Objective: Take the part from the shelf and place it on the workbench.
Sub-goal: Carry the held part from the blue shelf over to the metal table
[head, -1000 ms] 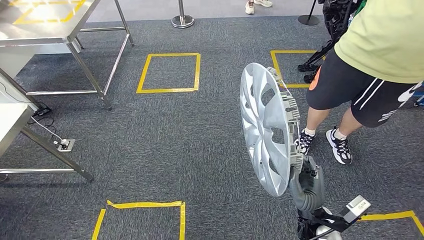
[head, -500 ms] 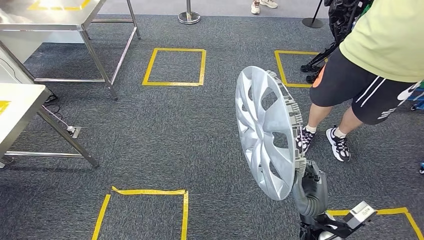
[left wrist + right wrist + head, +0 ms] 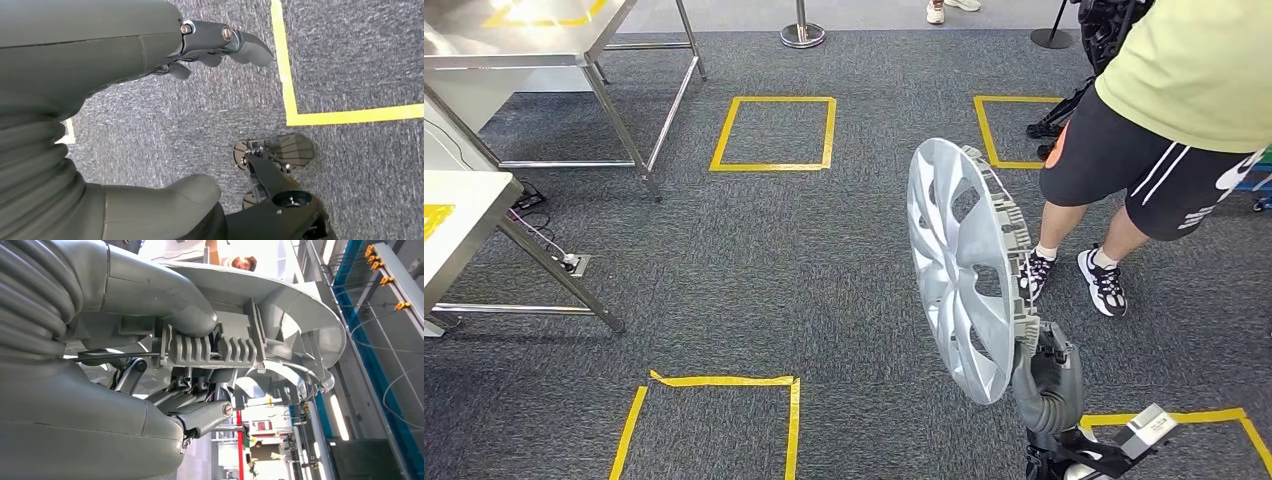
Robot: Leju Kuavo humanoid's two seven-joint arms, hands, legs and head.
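The right hand (image 3: 1046, 372) grips the part (image 3: 964, 268), a silver plastic wheel cover, by its lower rim; the thumb (image 3: 170, 310) presses its ribbed clips. The disc stands on edge above that hand, spoked face toward the white tabletop (image 3: 454, 225), well apart across grey carpet. The left hand (image 3: 150, 60) hangs empty, fingers apart.

The wheel cover (image 3: 964, 270) stands on edge above the carpet floor (image 3: 804, 260), its lower rim held by the right hand (image 3: 1046, 375). A person (image 3: 1164, 110) stands right of the wheel cover. Two tables (image 3: 524, 35) stand far to its left, and a taped square (image 3: 774, 132) lies between them and the wheel cover.
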